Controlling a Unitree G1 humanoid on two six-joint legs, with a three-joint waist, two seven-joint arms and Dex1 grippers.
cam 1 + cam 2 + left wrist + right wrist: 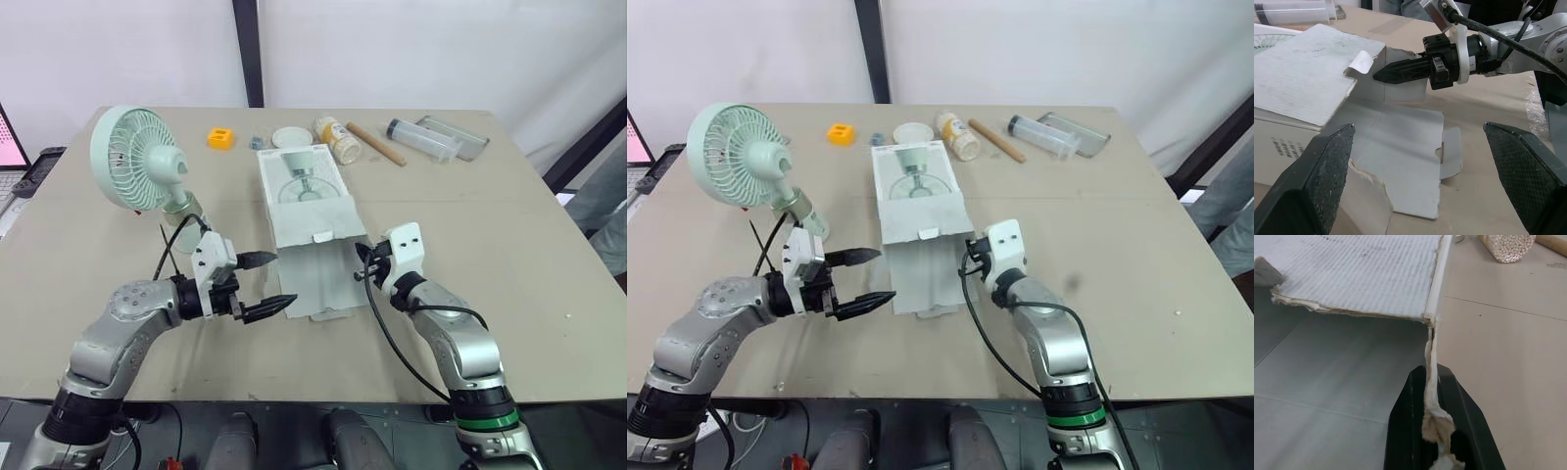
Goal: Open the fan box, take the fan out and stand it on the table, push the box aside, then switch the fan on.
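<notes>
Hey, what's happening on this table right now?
The fan already stands on the table, left of the opened fan box. The right gripper is pinched on a torn side flap of the box, while the left gripper hovers open by its other side. The box probably gets pushed aside next.

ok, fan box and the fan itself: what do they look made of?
The fan box: corrugated cardboard with matte white faces. Fluting lines show on the open flap, and the torn edge is brown and fibrous. The fan: probably moulded plastic, pale green with a smooth, low-sheen finish. The thin, even grille ribs and rounded motor housing suggest it.
</notes>
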